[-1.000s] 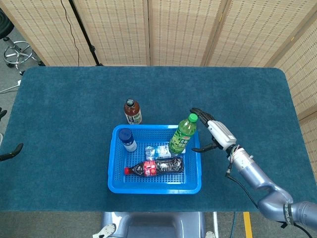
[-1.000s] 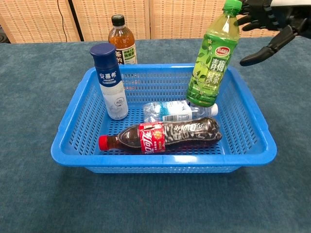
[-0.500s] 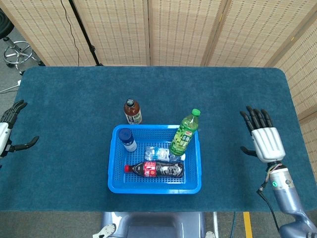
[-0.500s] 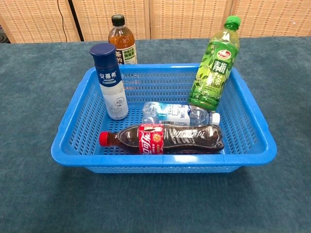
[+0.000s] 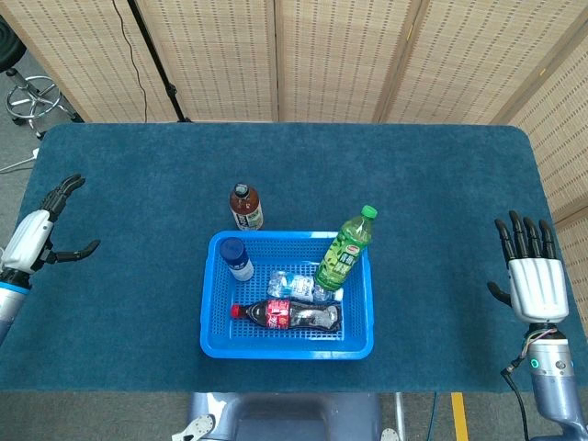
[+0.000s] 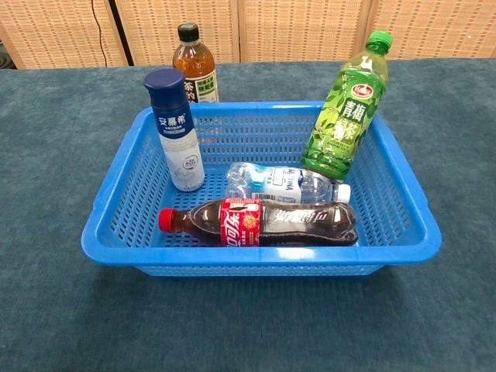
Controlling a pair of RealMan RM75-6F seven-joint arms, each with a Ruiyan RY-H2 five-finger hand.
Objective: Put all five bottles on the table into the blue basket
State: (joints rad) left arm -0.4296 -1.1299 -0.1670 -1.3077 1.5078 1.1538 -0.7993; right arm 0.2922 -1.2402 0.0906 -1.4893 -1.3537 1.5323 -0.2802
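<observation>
The blue basket (image 5: 213, 342) (image 6: 116, 240) sits at the table's front middle. Inside it a cola bottle (image 5: 287, 314) (image 6: 263, 222) and a clear water bottle (image 5: 296, 284) (image 6: 283, 184) lie flat. A white bottle with a blue cap (image 5: 237, 259) (image 6: 176, 132) stands at its left. A green tea bottle (image 5: 346, 248) (image 6: 346, 116) leans to the right against the basket's right rim. A brown tea bottle (image 5: 245, 206) (image 6: 194, 65) stands on the table just behind the basket. My left hand (image 5: 39, 232) hovers open at the far left edge. My right hand (image 5: 530, 277) is open at the far right. Neither hand shows in the chest view.
Blue cloth covers the table (image 5: 441, 184). Woven screens (image 5: 331, 55) stand behind it. An office stool (image 5: 32, 96) and a black stand (image 5: 152, 55) are at the back left, off the table.
My right hand has moved away from the green tea bottle and drawn back to the far right edge. The bottle now leans further right. My left hand has come up into view at the left.
</observation>
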